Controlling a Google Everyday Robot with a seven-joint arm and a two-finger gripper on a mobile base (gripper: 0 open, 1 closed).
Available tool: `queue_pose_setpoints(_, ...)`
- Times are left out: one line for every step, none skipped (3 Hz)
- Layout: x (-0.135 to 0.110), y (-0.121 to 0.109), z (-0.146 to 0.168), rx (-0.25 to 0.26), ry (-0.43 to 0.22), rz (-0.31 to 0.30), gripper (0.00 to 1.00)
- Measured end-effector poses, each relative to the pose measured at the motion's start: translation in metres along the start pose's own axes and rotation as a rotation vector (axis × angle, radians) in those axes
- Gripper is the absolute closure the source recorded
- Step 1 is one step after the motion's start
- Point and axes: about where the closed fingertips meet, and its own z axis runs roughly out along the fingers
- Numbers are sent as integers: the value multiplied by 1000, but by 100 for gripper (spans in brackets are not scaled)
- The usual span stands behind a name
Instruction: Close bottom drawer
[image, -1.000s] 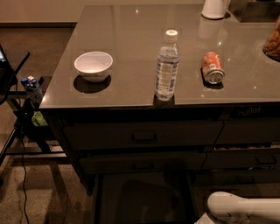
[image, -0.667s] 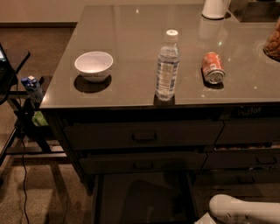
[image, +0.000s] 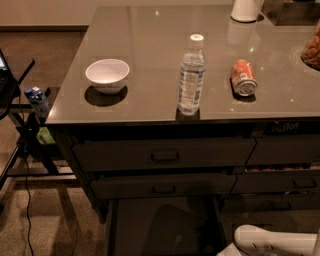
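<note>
The bottom drawer (image: 165, 227) stands pulled out below the two taller-fronted drawers (image: 165, 156), and I look down into its plain flat grey inside. Its front panel and handle lie below the frame's lower edge. A white link of my arm (image: 275, 242) shows at the bottom right, just right of the open drawer. The gripper itself is out of view, past that bottom right corner.
On the grey countertop (image: 150, 30) stand a white bowl (image: 107, 75), a water bottle (image: 191, 75) and an orange can (image: 243, 77) on its side. Narrower drawers (image: 285, 150) fill the right column. A black stand with cables (image: 25, 135) is at the left.
</note>
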Motion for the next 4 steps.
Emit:
queue_pose_setpoints(4, -4, 8, 1, 13, 14, 100)
queue_pose_setpoints(15, -35, 34, 16, 2, 73, 100)
queue_pose_setpoints(10, -73, 60, 39, -54, 127, 100)
queue_pose_setpoints(10, -73, 61, 38, -55, 128, 100)
